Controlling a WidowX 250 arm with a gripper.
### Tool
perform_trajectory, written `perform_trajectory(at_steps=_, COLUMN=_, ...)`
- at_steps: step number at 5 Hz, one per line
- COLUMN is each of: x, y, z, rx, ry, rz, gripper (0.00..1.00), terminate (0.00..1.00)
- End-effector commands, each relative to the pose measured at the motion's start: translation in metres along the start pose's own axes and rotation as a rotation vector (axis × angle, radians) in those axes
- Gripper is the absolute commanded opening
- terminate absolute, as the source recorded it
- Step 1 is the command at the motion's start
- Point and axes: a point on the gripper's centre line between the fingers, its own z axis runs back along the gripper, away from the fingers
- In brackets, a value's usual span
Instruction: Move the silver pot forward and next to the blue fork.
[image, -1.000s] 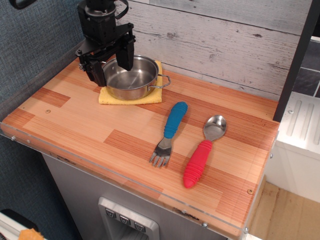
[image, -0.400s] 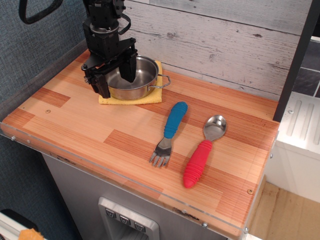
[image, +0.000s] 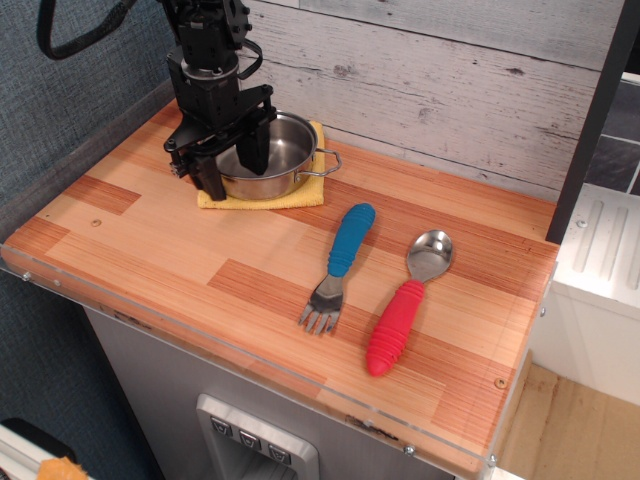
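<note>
The silver pot (image: 275, 160) sits on a yellow cloth (image: 300, 192) at the back left of the wooden table; one wire handle sticks out to its right. My black gripper (image: 232, 168) is lowered over the pot's left rim, open, with one finger (image: 252, 150) inside the pot and the other finger (image: 208, 172) outside its wall. The fingers do not clearly press the rim. The blue fork (image: 340, 262) lies near the table's middle, handle pointing back, tines toward the front edge.
A red-handled silver spoon (image: 408, 298) lies just right of the fork. A grey plank wall (image: 450, 80) stands behind the table. The table's front edge (image: 250, 362) has a clear plastic lip.
The gripper has come down and shifted slightly right, so its fingers now straddle the pot's left rim lower than before. The pot, fork and spoon have not moved.
</note>
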Motion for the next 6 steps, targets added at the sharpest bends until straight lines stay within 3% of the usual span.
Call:
perform_trajectory(at_steps=1, x=0.003, y=-0.002, z=0.007, rx=-0.027, ry=-0.021, rz=-0.022, gripper=0.00, terminate=0.00)
perform_trajectory(at_steps=4, x=0.014, y=-0.001, z=0.057, rx=-0.143, ry=-0.067, rz=-0.002, gripper=0.00, terminate=0.00)
perform_trajectory(at_steps=6, x=-0.004, y=0.029, z=0.075, rx=-0.112, ry=-0.093, rz=-0.046, gripper=0.00, terminate=0.00)
